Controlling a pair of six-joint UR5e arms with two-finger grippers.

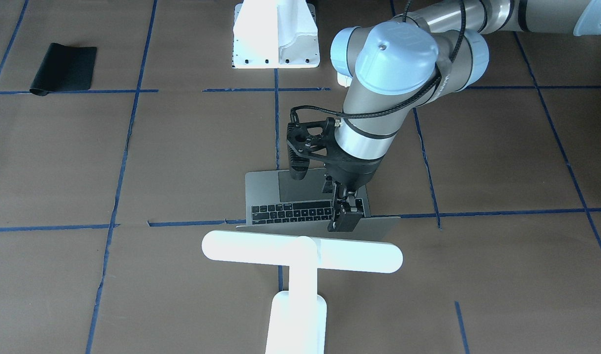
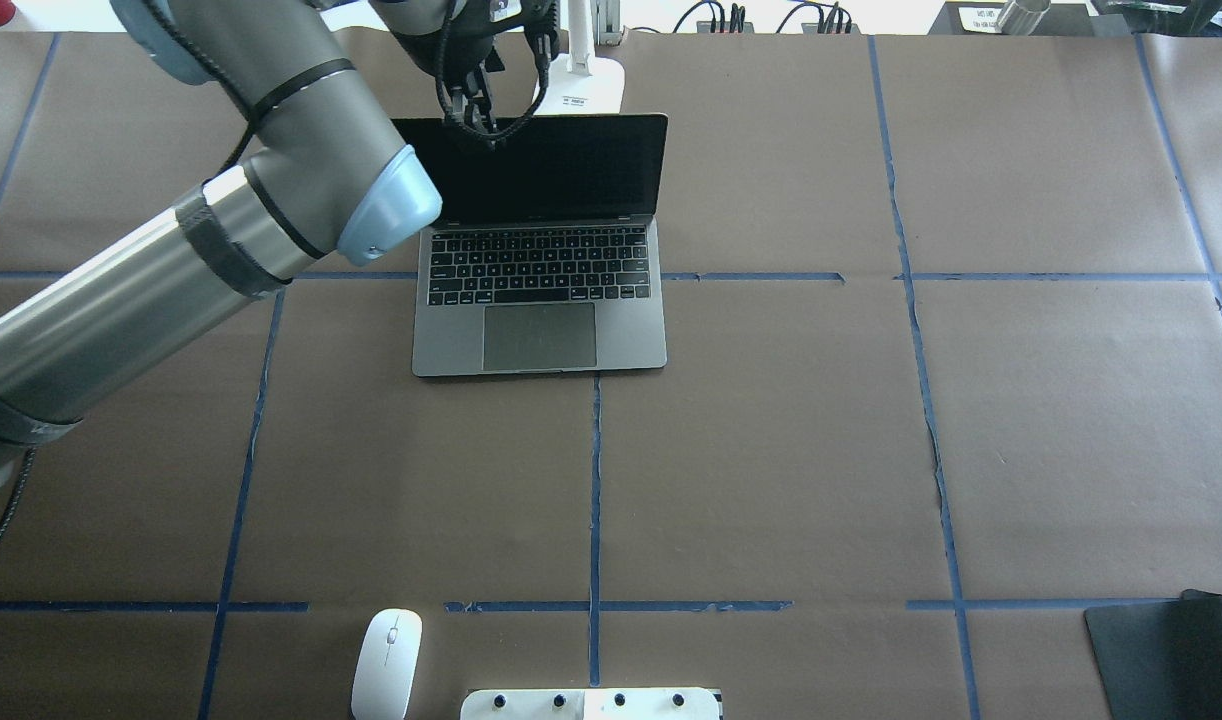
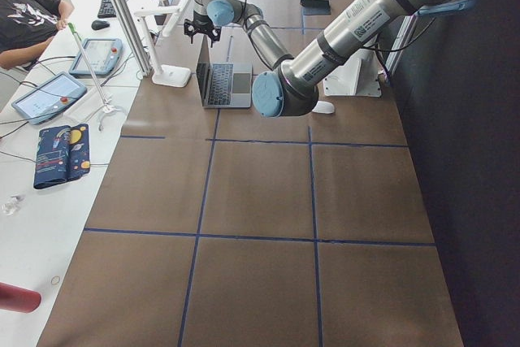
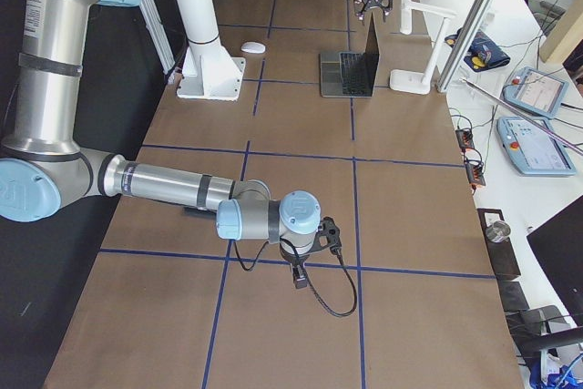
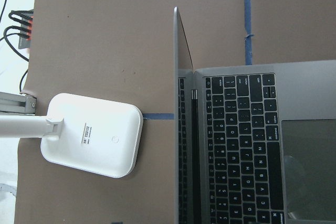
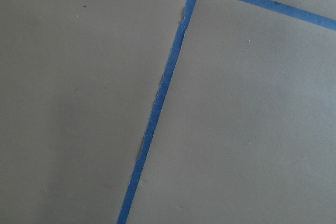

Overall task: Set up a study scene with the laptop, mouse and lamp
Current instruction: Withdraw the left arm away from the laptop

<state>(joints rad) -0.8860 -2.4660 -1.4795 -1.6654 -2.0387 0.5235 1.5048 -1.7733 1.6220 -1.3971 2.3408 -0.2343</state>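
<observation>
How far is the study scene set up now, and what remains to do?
Done: the laptop stands open, and the lamp stands just behind its lid. In hand: the left gripper is at the lid's top edge; it is open and grips nothing. Left: the mouse lies far from the laptop, near the white pedestal.

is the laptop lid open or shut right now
Open. The laptop shows its keyboard and trackpad in the overhead view, and its dark screen stands nearly upright behind them.
</observation>
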